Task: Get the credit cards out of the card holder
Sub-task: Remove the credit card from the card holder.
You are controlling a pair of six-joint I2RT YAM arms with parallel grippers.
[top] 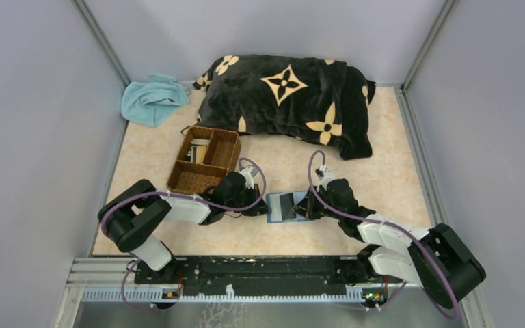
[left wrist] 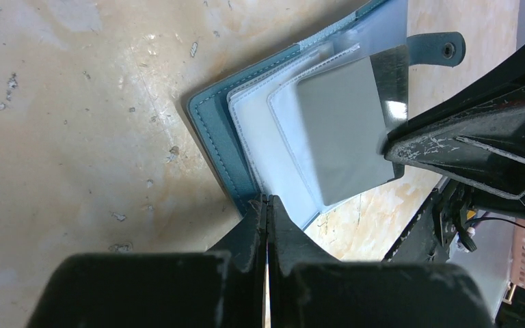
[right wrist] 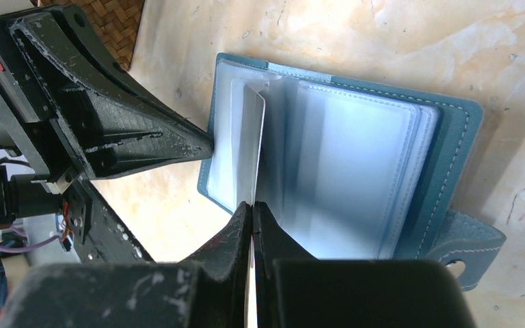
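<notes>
The card holder (top: 287,207) lies open on the table (top: 389,178), near the front edge and between the two grippers. Its teal cover is on the table and the clear plastic sleeves (right wrist: 362,171) face upward. The clasp tab (left wrist: 437,49) sticks out flat from one edge.

The left gripper (left wrist: 268,205) is at 9 o'clock of the card holder in the top view. Its jaws are pressed fully together on the edge of the card holder, where the cover and the sleeves end. The right gripper (right wrist: 253,208) reaches in from 3 o'clock. Its jaws are also pressed together, and between them is the edge of a grey credit card (left wrist: 342,130). This card is partly out of its sleeve and lifted at an angle from the open pages, so the right wrist view shows it almost edge-on. It has a dark stripe along one side. I cannot tell whether the other sleeves hold cards.

The woven tray (top: 205,160) stands at 10 o'clock from the card holder, just beside the left arm. A black pillow (top: 287,96) with beige flowers lies at 12 o'clock, at the far side. A light blue cloth (top: 152,99) is in the far left corner, touching the pillow's left end.
</notes>
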